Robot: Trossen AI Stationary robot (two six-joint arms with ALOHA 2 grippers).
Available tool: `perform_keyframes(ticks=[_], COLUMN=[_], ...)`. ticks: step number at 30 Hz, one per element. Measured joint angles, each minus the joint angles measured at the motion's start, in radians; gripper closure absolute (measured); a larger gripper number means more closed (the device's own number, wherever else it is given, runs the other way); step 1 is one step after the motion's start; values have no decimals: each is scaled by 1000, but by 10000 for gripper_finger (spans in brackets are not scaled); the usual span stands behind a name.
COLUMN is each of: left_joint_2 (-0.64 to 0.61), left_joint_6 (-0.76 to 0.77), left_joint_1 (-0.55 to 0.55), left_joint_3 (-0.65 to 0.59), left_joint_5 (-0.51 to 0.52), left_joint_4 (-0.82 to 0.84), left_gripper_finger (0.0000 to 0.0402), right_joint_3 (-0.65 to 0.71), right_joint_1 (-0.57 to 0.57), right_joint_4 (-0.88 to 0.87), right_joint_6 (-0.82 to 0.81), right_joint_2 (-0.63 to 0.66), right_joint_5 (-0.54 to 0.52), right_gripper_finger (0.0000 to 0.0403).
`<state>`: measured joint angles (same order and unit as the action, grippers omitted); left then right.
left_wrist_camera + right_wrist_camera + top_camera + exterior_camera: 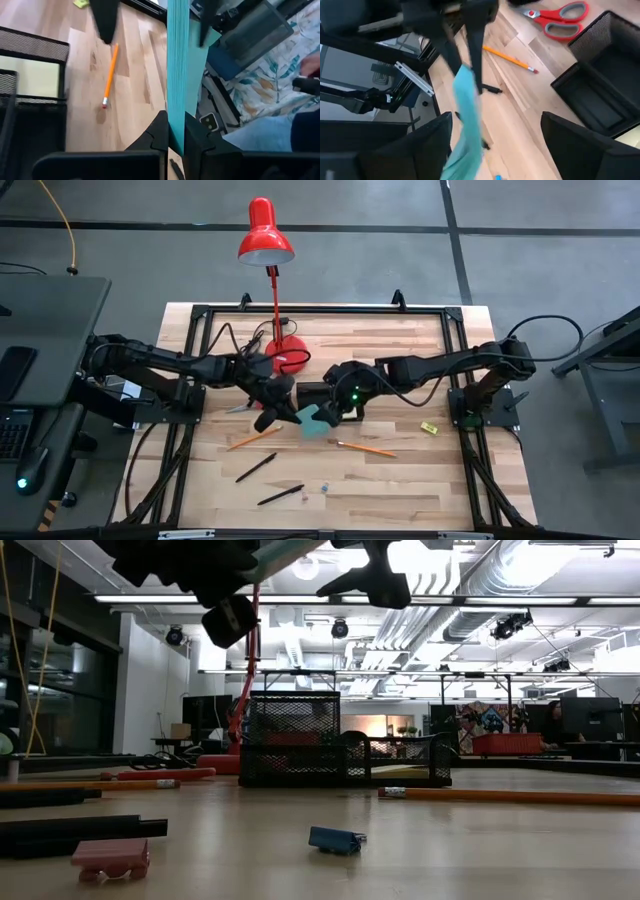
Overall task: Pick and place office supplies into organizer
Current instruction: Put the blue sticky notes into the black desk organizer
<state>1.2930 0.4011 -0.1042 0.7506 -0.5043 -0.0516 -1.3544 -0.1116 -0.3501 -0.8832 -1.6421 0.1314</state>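
Note:
My left gripper (176, 125) is shut on the teal sticky-note pad (315, 424), raised over the table's middle just near of the black mesh organizer (340, 745). My right gripper (497, 122) is open, with one finger on either side of the pad's free end (465, 150); whether it touches the pad cannot be told. A pale yellow pad (30, 75) lies in an organizer compartment. The red-handled scissors (555, 17) lie flat beside the organizer. Two orange pencils (253, 439) (365, 448), two black pens (256, 467) (280, 495) and a tiny yellow block (429, 427) rest on the wood. My left gripper pinches the teal pad between its two fingers, one on each face, at the pad's edge (176, 102) nearest the wrist. The fingers come from the table's left. The pad is lifted clear of the table and sticks out past the fingertips, its loose sheets (467, 115) bending downward.
The red desk lamp's base (290, 355) stands just beyond the left gripper, its stem rising to the far edge. Small pink (110, 858) and blue (335, 839) clips lie near the table's near edge. The black frame rails (320, 310) border the table.

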Motion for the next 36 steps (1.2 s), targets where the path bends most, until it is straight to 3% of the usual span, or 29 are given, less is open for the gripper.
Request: perform_keyframes(ticks=[4, 9, 10, 14, 23, 27, 31, 36], left_joint_2=[0, 1, 1, 2, -9, -20, -61, -116], left_joint_6=[0, 11, 14, 24, -53, -72, -32, 134], left_joint_1=[-1, -1, -1, -1, 1, -1, 0, 0], left_joint_3=[0, 0, 0, 0, -1, 0, 0, -33], left_joint_5=[5, 16, 17, 41, -20, -30, -55, -33], left_joint_4=[0, -11, -12, -2, 230, 218, 76, -372], left_gripper_finger=[392, 392, 392, 377, 223, 178, 157, 148], right_joint_3=[0, 0, 0, -2, 0, 0, 0, 0], right_joint_1=[1, 0, 0, 0, -34, -43, -41, -42], right_joint_4=[1, 1, 1, -27, -264, -341, -425, -449], right_joint_6=[1, -7, -7, -22, -81, -145, -229, -270], right_joint_2=[0, 0, 0, 0, 49, 94, 116, 115], right_joint_5=[12, 62, 60, 22, -66, -149, -208, -212], right_gripper_finger=[196, 366, 383, 397, 400, 401, 402, 402])
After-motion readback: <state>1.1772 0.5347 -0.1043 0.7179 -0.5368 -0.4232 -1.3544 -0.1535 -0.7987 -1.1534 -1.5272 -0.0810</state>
